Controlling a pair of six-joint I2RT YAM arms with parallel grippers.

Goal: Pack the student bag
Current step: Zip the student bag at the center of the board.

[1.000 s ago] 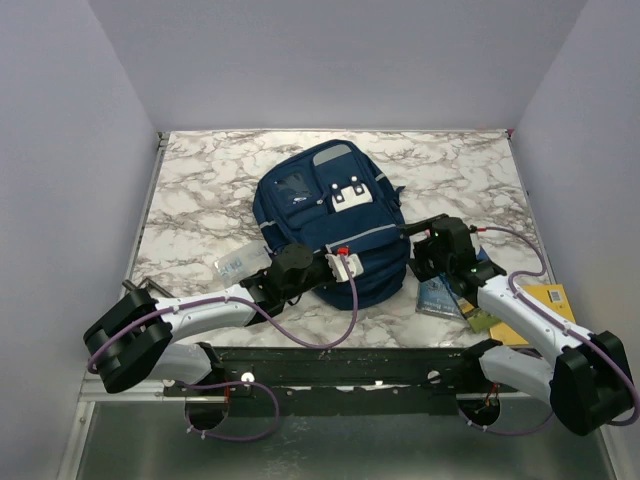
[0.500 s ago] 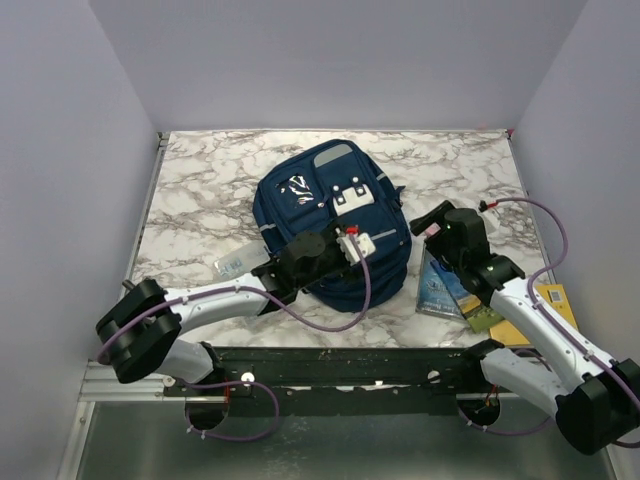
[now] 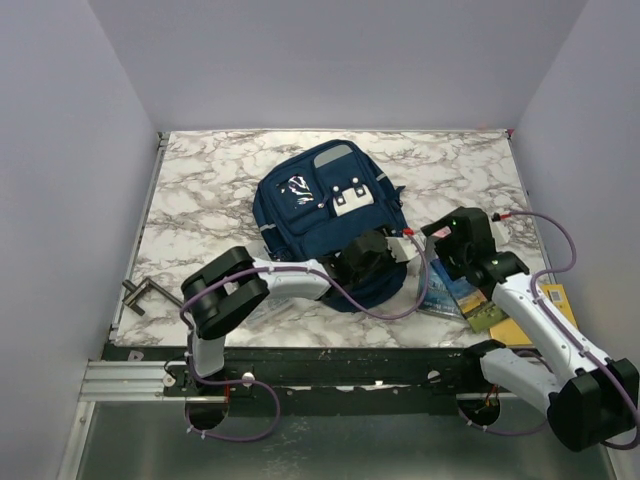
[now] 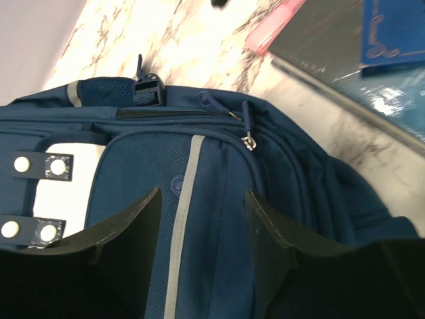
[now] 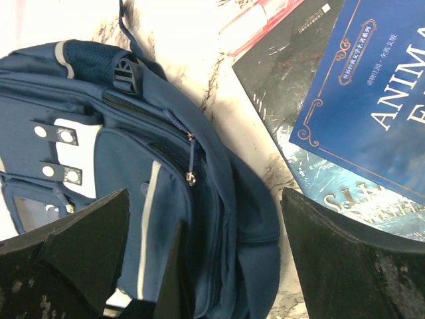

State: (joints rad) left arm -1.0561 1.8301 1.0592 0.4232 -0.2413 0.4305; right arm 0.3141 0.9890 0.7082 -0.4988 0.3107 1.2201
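The student bag (image 3: 320,205), navy blue with grey stripes, lies flat in the middle of the table. My left gripper (image 3: 400,247) has reached across to the bag's lower right corner. It stands open above the front pocket's grey stripe (image 4: 182,199) with only fabric under it, short of the zipper pull (image 4: 249,141). My right gripper (image 3: 437,245) hovers just to the right, wide open (image 5: 206,194) over the bag's right side (image 5: 232,199) and its zipper pull (image 5: 190,176). Neither gripper holds anything.
Books lie right of the bag: a blue one (image 5: 372,86) on top, a dark and teal one (image 3: 450,285) and a yellow one (image 3: 548,298). A small metal piece (image 3: 135,293) rests near the table's left front edge.
My left arm has swung right across the bag's front, and its gripper went from shut to open. The right gripper drifted slightly right and stayed wide open.
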